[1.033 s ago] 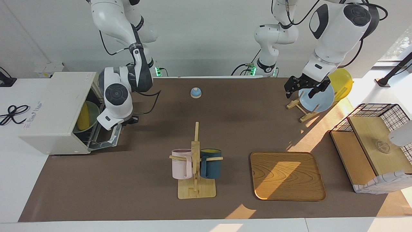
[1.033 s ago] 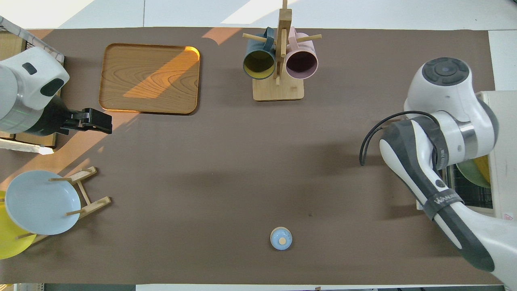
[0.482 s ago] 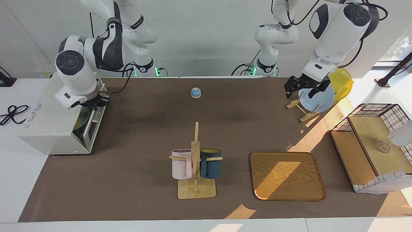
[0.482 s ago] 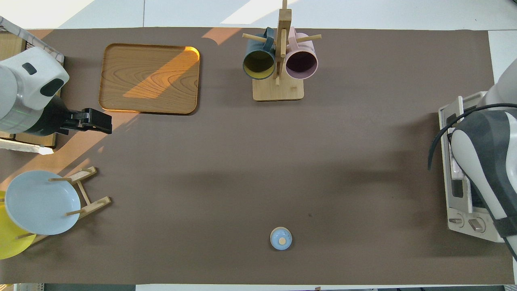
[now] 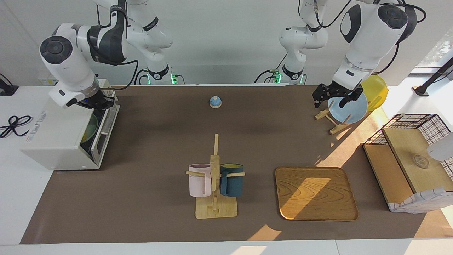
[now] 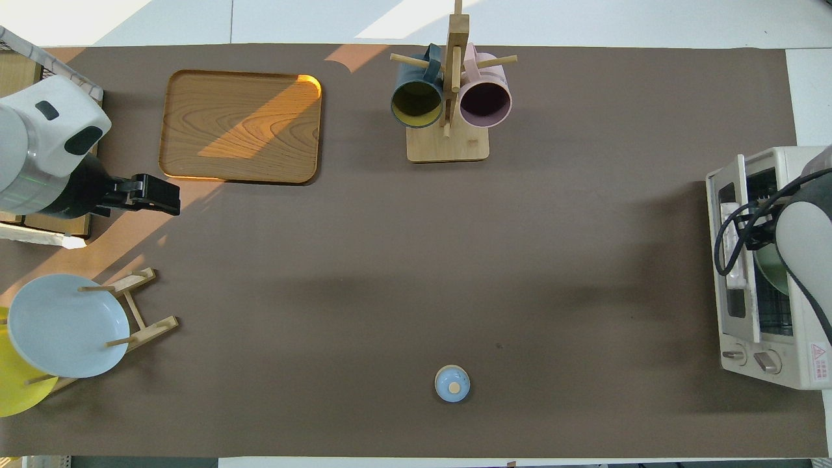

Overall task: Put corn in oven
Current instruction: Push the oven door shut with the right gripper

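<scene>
The white oven (image 5: 60,131) stands at the right arm's end of the table; it also shows in the overhead view (image 6: 799,364). Its glass door (image 5: 104,131) is swung up, nearly upright, with a narrow gap left at the top. Through the gap I see the edge of a green plate (image 5: 89,128) inside. The corn is hidden. My right gripper (image 5: 102,101) is at the door's top edge, by the handle. My left gripper (image 5: 334,97) hangs open and empty over the plate rack and waits.
A wooden mug stand (image 5: 215,209) with a pink and a dark blue mug stands mid-table. A wooden tray (image 5: 316,193) lies beside it. A small blue bell (image 5: 215,102) sits near the robots. A plate rack holds a blue plate (image 5: 348,108) and a yellow plate (image 5: 376,91). A wire basket (image 5: 410,120) stands beside the tray.
The oven door has swung from lying down to nearly upright, hiding the corn on the green plate. My right gripper rose with the door's top edge. The left arm has not moved.
</scene>
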Controlling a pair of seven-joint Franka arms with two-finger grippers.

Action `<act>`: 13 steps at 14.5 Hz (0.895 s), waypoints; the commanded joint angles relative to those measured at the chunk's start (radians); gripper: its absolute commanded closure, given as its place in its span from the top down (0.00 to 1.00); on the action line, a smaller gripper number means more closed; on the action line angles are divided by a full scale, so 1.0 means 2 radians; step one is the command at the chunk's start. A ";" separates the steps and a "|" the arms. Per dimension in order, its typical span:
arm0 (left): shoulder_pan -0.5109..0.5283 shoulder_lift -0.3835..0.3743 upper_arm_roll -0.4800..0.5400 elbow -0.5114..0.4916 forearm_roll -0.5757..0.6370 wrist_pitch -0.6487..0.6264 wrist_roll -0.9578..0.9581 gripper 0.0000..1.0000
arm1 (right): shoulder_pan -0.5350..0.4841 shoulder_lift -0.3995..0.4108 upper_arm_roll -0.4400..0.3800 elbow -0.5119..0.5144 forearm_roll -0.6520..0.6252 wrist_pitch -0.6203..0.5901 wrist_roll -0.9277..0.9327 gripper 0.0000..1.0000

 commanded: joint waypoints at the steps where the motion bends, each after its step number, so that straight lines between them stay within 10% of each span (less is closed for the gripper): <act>1: 0.004 -0.005 -0.001 0.000 -0.009 -0.001 0.002 1.00 | 0.001 -0.015 0.003 -0.058 0.032 0.077 0.016 0.00; 13: 0.004 -0.005 -0.001 0.001 -0.009 -0.001 0.002 1.00 | -0.009 -0.017 0.002 -0.093 -0.036 0.087 -0.006 0.06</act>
